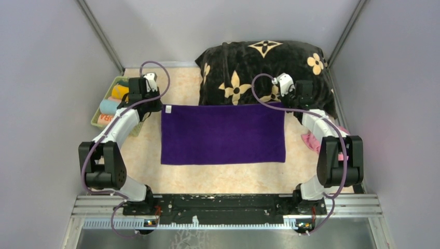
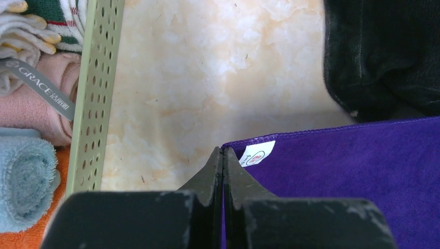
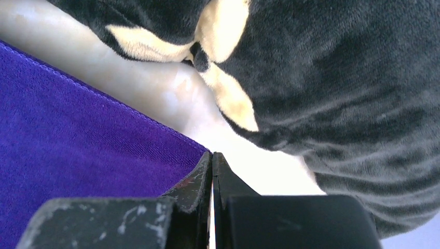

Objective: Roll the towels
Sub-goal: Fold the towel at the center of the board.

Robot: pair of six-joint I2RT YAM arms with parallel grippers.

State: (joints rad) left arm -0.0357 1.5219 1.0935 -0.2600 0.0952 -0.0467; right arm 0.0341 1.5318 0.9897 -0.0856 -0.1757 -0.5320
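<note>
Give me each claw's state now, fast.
Left claw: shut, tips at a corner of the purple towel, holding it up.
Right claw: shut, tips at its other far corner, holding it up.

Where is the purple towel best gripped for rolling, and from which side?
The purple towel is spread out with its far edge held up by both claws, so keep hold of its two far corners, both at once; rolling toward the near edge then seems easiest.

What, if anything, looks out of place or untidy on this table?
A pink towel lies crumpled at the right side of the table, partly hidden by the right arm, while the other small towels sit rolled in the green basket on the left. The purple towel is spread out straight, its far edge held up.
</note>
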